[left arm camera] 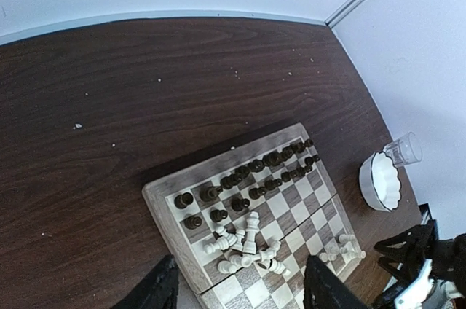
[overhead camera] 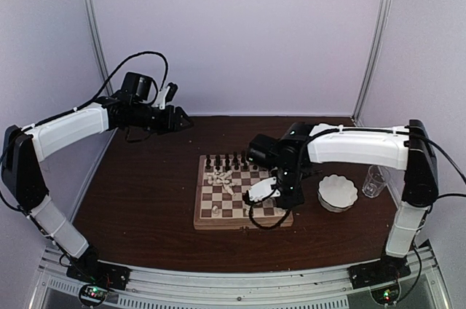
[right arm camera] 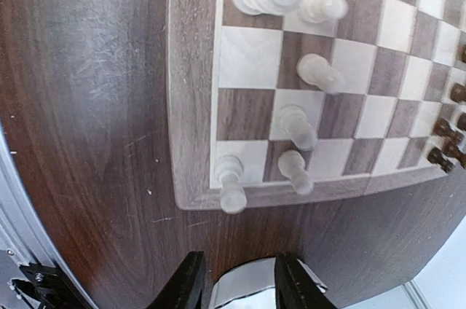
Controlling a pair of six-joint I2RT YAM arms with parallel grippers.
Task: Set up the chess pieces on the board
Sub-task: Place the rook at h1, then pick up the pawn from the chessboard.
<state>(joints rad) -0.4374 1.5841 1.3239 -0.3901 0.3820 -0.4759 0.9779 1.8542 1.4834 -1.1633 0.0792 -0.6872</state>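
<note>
The board (overhead camera: 206, 216) lies mid-table and also shows in the left wrist view (left arm camera: 162, 202). Dark chess pieces (left arm camera: 251, 178) stand in two rows along its far side. Several white pieces (left arm camera: 247, 247) lie tumbled in a heap near them. More white pieces (right arm camera: 297, 125) stand at the board's near right corner (right arm camera: 191, 178). My right gripper (overhead camera: 280, 200) hovers over that corner, its fingers (right arm camera: 186, 287) apart with no piece between them. My left gripper (overhead camera: 178, 116) is held high at the far left, its fingers (left arm camera: 156, 291) wide apart and empty.
A white scalloped bowl (overhead camera: 338, 192) stands right of the board, with a clear glass cup (overhead camera: 375, 180) beside it. Both show in the left wrist view, the bowl (left arm camera: 380, 180) and the cup (left arm camera: 403, 150). White walls close in the back and sides.
</note>
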